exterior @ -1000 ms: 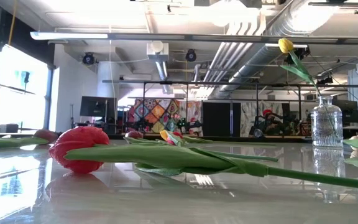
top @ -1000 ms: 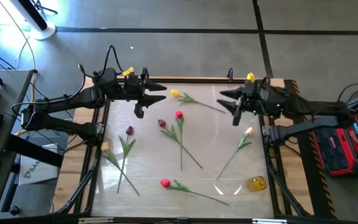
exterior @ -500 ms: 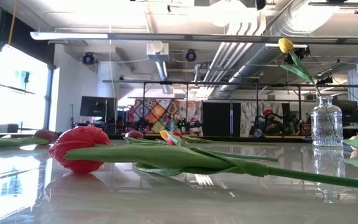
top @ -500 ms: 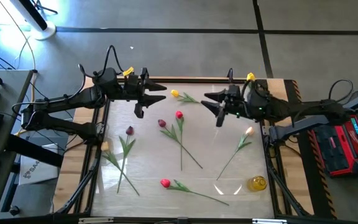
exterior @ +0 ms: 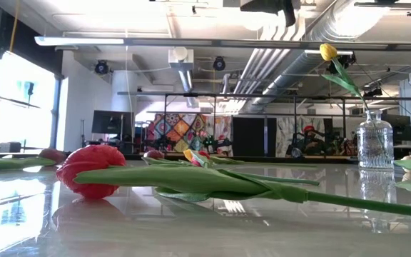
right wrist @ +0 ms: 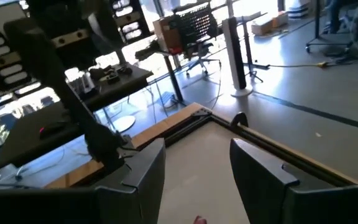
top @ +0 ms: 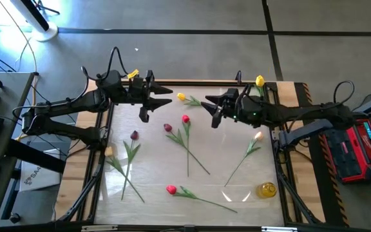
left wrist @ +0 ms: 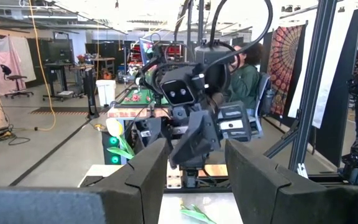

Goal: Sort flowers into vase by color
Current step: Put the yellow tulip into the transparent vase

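Several tulips lie flat on the glossy table top [top: 160, 161]: a yellow one [top: 181, 97] at the far side, a red [top: 185, 118] and a maroon one [top: 167, 127] mid-table, a dark one [top: 134, 135], a peach one [top: 257, 136] and a red one [top: 171, 189] near the front. A glass vase [exterior: 374, 143] at the far right holds a yellow tulip [exterior: 328, 51] by its stem. My left gripper [top: 156, 106] hangs open over the far left. My right gripper [top: 209, 113] hangs open above the yellow tulip's stem, facing the left one. Both are held well above the table with nothing between their fingers.
Black frame rails [top: 102, 161] run along the table's left and right sides, and a wooden border [top: 192, 82] runs along the far edge. The middle of the table between the flowers is bare. A person sits in the room behind [left wrist: 244, 74].
My right gripper has moved toward the table's left edge, from the far right corner to over the yellow tulip's stem. It has sunk a little and rolled about its own axis. Its fingers stay open. The flowers and the vase have not moved.
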`<state>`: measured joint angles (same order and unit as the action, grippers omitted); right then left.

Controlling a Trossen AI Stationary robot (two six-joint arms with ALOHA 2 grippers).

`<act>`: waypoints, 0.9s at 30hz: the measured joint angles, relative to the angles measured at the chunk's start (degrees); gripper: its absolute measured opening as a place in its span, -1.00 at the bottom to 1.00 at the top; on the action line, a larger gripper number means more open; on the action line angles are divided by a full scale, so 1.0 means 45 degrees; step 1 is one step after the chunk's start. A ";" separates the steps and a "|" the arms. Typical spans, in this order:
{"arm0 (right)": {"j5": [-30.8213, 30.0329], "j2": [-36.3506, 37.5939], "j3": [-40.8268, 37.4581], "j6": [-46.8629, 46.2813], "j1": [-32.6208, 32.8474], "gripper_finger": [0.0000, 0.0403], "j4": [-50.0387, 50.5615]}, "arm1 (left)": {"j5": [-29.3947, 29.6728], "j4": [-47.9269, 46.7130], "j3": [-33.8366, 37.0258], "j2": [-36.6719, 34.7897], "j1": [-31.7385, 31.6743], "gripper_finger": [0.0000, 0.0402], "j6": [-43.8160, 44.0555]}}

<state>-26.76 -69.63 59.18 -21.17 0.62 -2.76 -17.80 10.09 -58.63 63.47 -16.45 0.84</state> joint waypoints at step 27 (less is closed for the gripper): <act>0.1301 -0.0029 0.0005 0.1086 0.0529 -0.16 0.0486 | 0.0000 0.0003 0.0000 0.0001 -0.0004 -0.25 0.0001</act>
<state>-20.90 -69.76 59.20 -16.29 3.01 -0.57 -17.80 10.10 -58.63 63.47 -16.47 0.85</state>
